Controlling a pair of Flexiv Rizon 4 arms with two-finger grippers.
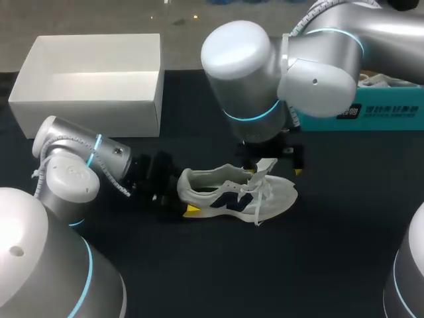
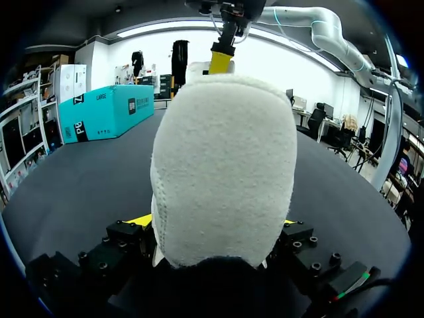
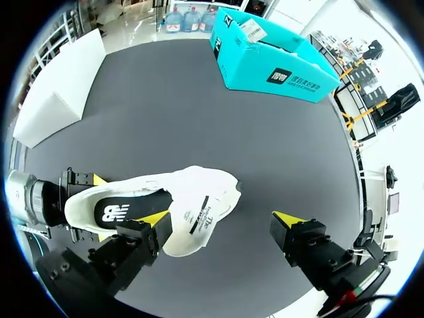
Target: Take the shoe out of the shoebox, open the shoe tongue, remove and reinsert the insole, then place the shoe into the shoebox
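Well clear of the white cardboard shoebox (image 1: 86,114) at upper left, the white-and-navy sneaker (image 1: 228,197) lay mid-frame, heel (image 1: 188,183) pinched by the left gripper (image 2: 216,222); the spread right gripper (image 3: 222,222) above could snag the tongue, not laces.

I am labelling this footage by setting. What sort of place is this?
Probably a robotics lab bench: two robot arms over a black table, the left arm's fingers holding a white sneaker by its heel, with an open white shoebox and a teal box nearby.
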